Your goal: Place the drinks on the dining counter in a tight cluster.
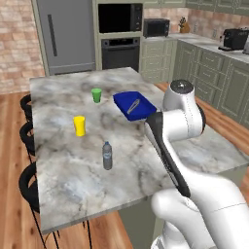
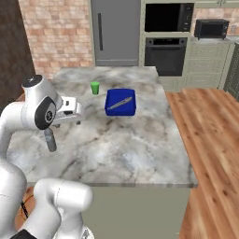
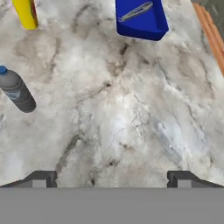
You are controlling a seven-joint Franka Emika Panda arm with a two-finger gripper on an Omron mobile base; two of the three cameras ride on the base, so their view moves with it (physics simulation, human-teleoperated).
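Water bottle upright on counter, toward stool side, alone. Yellow cup beyond it, apart; green cup farther back. Blue tray near counter middle, grey utensil lying inside. Black stools along left edge. Arm folded above near edge of counter, wrist pointing down over bare marble. Pincer spread wide, holding nothing; bottle off to its left in hand view, tray ahead.

I see even, bright, rendered light; soft faint shadows under the water bottle, toward five o'clock; slight overall softness.
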